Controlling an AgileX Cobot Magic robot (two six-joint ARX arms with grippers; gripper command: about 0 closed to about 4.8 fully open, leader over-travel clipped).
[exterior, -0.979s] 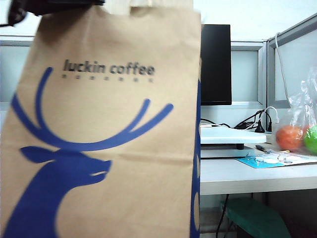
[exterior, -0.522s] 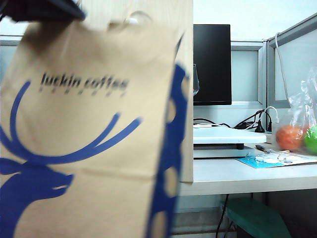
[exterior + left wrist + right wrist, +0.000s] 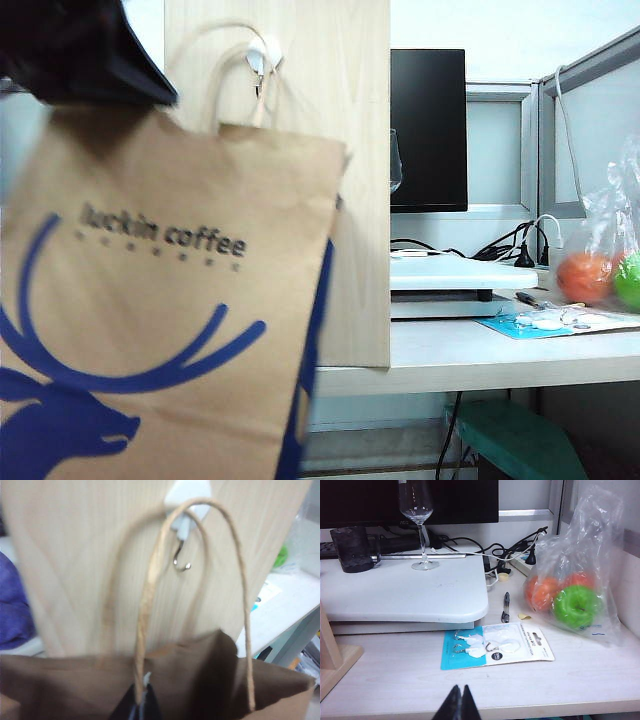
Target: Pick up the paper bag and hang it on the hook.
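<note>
Exterior view: the brown kraft paper bag (image 3: pixel 150 310) is held up at the left, clamped by the left end effector (image 3: pixel 141 700), its twisted handles arching in front of the small metal hook (image 3: pixel 181 562); the right end effector (image 3: pixel 459 702) is closed together over the desk (image 3: pixel 470 685).

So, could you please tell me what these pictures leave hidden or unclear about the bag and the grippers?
- Left gripper: mostly cut off by the left wrist view's edge, a dark blur in the exterior view.
- Paper bag: bottom cut off in the exterior view.
- How far the handle is from the hook: unclear.
- Right gripper: only its shut tips show.
</note>
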